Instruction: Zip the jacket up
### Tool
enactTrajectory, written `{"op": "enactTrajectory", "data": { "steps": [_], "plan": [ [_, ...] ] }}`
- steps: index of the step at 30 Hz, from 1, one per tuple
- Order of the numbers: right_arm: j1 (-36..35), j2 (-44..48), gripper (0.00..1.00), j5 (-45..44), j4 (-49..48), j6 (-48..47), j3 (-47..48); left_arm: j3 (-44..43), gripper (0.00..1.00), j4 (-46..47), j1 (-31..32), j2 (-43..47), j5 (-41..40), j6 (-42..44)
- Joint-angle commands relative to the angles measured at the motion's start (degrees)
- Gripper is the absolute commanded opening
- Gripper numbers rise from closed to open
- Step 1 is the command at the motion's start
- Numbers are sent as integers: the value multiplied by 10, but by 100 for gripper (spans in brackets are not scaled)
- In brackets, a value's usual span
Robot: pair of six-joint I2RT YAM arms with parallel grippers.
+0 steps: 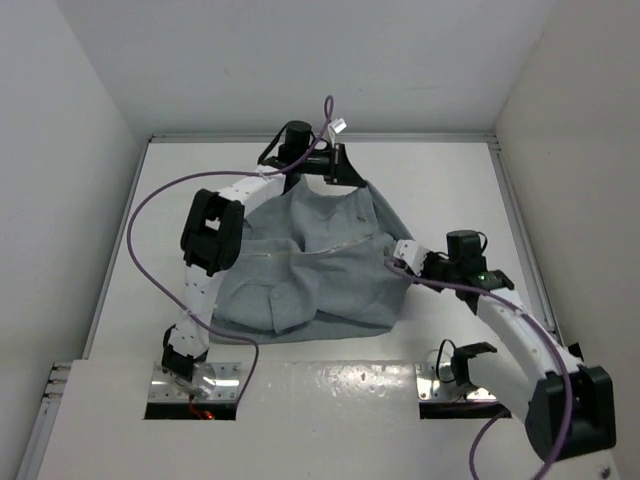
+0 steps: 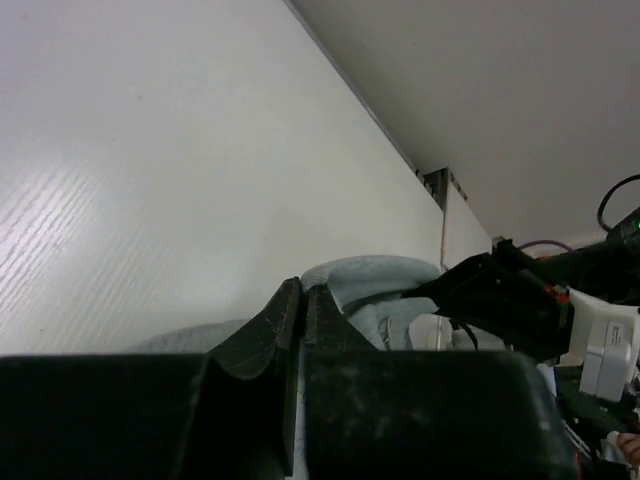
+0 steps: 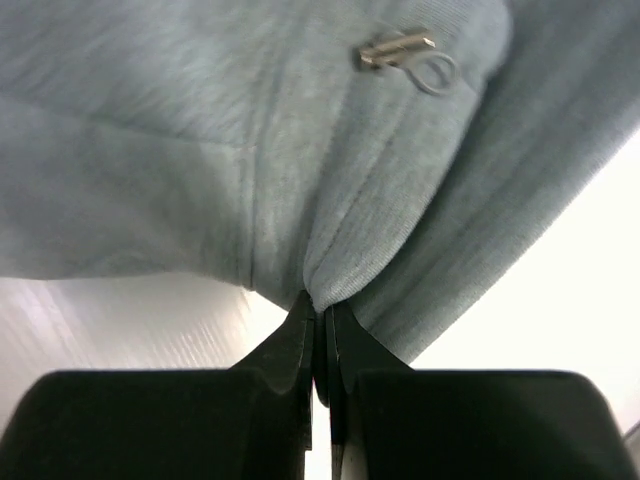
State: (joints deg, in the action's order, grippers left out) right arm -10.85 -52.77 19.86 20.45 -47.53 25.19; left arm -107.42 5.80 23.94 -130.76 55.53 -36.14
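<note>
Jacket (image 1: 310, 275) on the table (image 1: 450, 185), stretched between left pincer (image 1: 340, 172) pinching its edge at 12 o'clock and right pincer (image 1: 402, 256) pinching a fold at 3 o'clock, likely tensioning the front near the zip pull (image 3: 398, 48)

**No legible writing**

We find no lettering, brand, number or sign that we can read in any view. The small white tag (image 1: 338, 126) near the far edge of the table (image 1: 450, 180) is too small for us to tell whether it bears print. The jacket (image 1: 310, 265) and its small metal piece (image 3: 400, 50) show us no legible marking.
</note>
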Motion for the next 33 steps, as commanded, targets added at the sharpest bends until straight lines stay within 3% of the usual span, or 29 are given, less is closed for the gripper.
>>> {"op": "enactTrajectory", "data": {
  "steps": [1,3,4,5,6,7,8,10,12,14,15,17,21,25,33],
  "plan": [
    [47,-57,0,-38,92,51,25,-32,10,98,-35,-20,-45,1],
    [93,-108,0,7,148,74,85,-44,25,63,-28,-20,-87,50],
    [102,-133,0,18,162,78,113,-44,50,48,-28,-9,-107,75],
    [141,-142,2,48,206,78,124,-66,55,0,-18,1,-130,124],
    [146,-150,20,92,229,75,156,-75,58,-44,-8,15,-153,251],
    [157,-173,33,137,250,79,193,-75,58,-124,2,51,-187,322],
    [184,-181,60,191,313,83,253,-55,59,-150,23,77,-204,430],
    [204,-201,69,247,332,119,285,-19,59,-215,42,129,-225,509],
    [209,-211,70,265,311,220,335,17,59,-272,67,193,-208,603],
    [207,-234,70,308,290,268,358,37,63,-343,86,225,-198,629],
    [193,-255,70,320,265,340,392,52,64,-366,104,246,-198,639],
    [183,-289,70,340,264,371,438,61,67,-436,123,257,-198,668],
    [161,-362,76,347,266,471,476,85,69,-484,172,263,-267,680],
    [181,-385,78,349,230,599,459,50,70,-525,206,206,-342,637],
    [204,-384,78,353,212,641,430,5,67,-535,238,97,-394,596]
  ]
}}
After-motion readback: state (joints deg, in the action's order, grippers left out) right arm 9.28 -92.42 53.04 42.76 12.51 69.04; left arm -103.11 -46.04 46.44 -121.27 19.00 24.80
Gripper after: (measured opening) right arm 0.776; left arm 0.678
